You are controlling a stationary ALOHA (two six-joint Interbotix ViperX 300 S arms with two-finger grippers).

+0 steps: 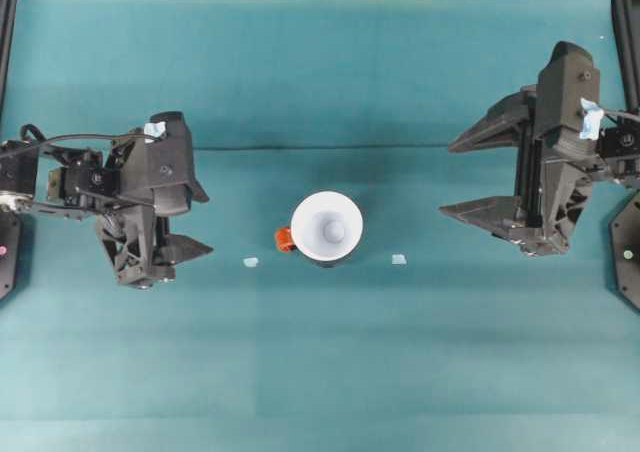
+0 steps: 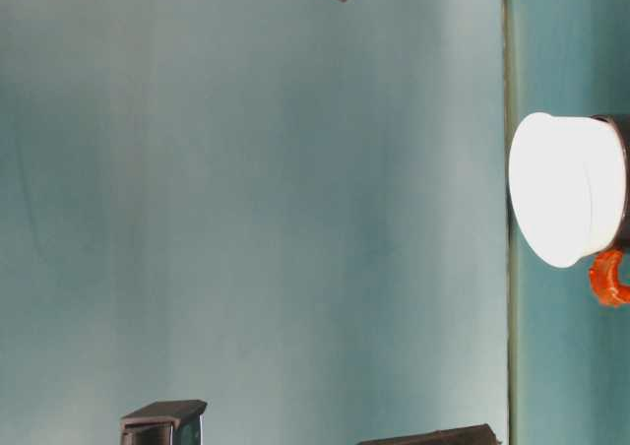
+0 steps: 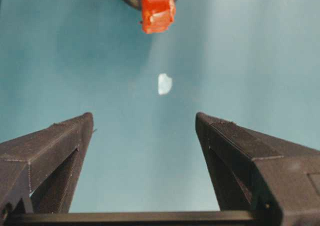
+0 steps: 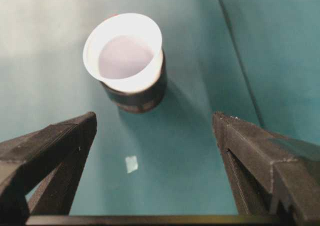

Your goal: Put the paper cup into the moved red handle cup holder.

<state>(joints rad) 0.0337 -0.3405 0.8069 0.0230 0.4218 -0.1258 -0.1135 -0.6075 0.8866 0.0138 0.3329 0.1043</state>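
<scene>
Open right gripper [image 4: 155, 131] jaws frame paper cup [image 4: 125, 51] (unmarked) inside red handle cup holder [image 4: 137, 98].

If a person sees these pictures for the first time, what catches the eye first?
The white paper cup at the table's middle, seated in the black red handle cup holder. Then the left gripper and right gripper, one on each side, jaws open and apart from it.

Both hands hang apart and empty: left hand [image 1: 195, 222] apparently spread, right hand [image 1: 455, 177] spread wide.
</scene>
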